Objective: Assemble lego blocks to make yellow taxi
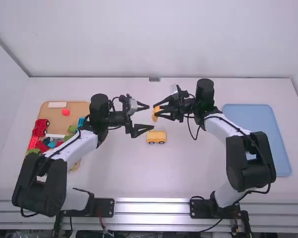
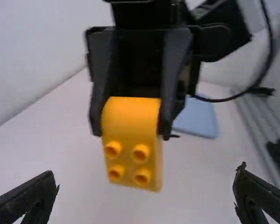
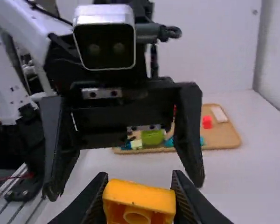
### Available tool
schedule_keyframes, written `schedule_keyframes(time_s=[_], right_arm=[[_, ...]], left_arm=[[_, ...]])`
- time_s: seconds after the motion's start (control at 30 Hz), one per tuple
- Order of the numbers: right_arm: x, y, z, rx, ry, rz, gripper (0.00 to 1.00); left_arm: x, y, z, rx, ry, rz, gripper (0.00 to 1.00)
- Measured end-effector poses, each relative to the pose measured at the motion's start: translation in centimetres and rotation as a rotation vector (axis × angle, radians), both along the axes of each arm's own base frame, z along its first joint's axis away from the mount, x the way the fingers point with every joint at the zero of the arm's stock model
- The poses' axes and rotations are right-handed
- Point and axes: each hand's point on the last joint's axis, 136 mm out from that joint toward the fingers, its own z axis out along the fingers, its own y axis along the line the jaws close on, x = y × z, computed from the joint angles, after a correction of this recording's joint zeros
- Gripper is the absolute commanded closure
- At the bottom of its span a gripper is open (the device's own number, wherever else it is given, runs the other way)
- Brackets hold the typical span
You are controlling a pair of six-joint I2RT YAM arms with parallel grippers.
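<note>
High view: left gripper (image 1: pixel 150 117), spread wide, empty; right gripper (image 1: pixel 156 110), clamped on yellow Lego block (image 1: pixel 154 118); white table (image 1: pixel 124 173) beneath both, white wall (image 1: pixel 139 39) beyond; wheeled yellow base (image 1: pixel 156 135) nearby.

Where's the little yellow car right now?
In the high view, the yellow car is on the table near its middle, between the two arms' bases and the orange block in the right gripper.
</note>
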Motion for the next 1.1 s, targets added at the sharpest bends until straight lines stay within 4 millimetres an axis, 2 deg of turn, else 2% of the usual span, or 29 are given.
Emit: schedule_keyframes(time_s=[0.23,0.47,0.5,0.53,0.57,0.63,0.67,0.7,0.73,0.83,0.87,0.97,1.03,1.1], right_arm=[[-0.7,0.1,0.1,0.012,-0.021,0.035,0.75],[-1.6,1.2,0.1,0.017,-0.039,0.072,0.75],[-1.8,1.4,0.1,0.017,-0.041,0.079,0.75],[-1.9,1.6,0.1,0.018,-0.044,0.086,0.75],[-2.0,1.7,0.1,0.019,-0.047,0.089,0.75],[-2.1,1.8,0.2,0.020,-0.049,0.093,0.75],[-2.1,1.8,0.2,0.020,-0.050,0.093,0.75],[-2.1,1.8,0.2,0.020,-0.050,0.093,0.75],[-2.1,1.8,0.2,0.021,-0.050,0.096,0.75],[-2.2,1.7,0.2,0.026,-0.064,0.100,0.75],[-2.2,1.7,0.2,0.026,-0.065,0.101,0.75],[-2.1,1.7,0.2,0.025,-0.063,0.096,0.73],[-2.1,1.7,0.2,0.023,-0.060,0.095,0.62],[-2.1,1.7,0.2,0.023,-0.057,0.094,0.61]], left_arm=[[-1.2,-0.8,-0.6,-0.017,0.023,-0.089,0.01],[-1.5,-0.8,-0.3,-0.021,-0.006,-0.108,0.15],[-1.5,-0.8,-0.3,-0.021,-0.006,-0.107,0.19],[-1.4,-0.8,-0.4,-0.020,-0.005,-0.103,0.28],[-1.4,-0.8,-0.4,-0.019,-0.005,-0.102,0.29],[-1.2,-0.8,-0.4,-0.016,-0.008,-0.093,0.43],[-1.2,-0.8,-0.4,-0.015,-0.009,-0.089,0.53],[-1.2,-0.8,-0.5,-0.015,-0.010,-0.089,0.59],[-1.0,-0.8,-0.5,-0.013,-0.009,-0.082,0.70],[-0.7,-0.7,-0.6,-0.009,-0.004,-0.062,0.95],[-0.7,-0.7,-0.6,-0.008,-0.003,-0.062,0.98],[-0.7,-0.7,-0.6,-0.007,-0.005,-0.059,0.98],[-0.7,-0.7,-0.6,-0.007,-0.009,-0.060,0.98],[-0.7,-0.7,-0.6,-0.006,-0.016,-0.061,0.98]])
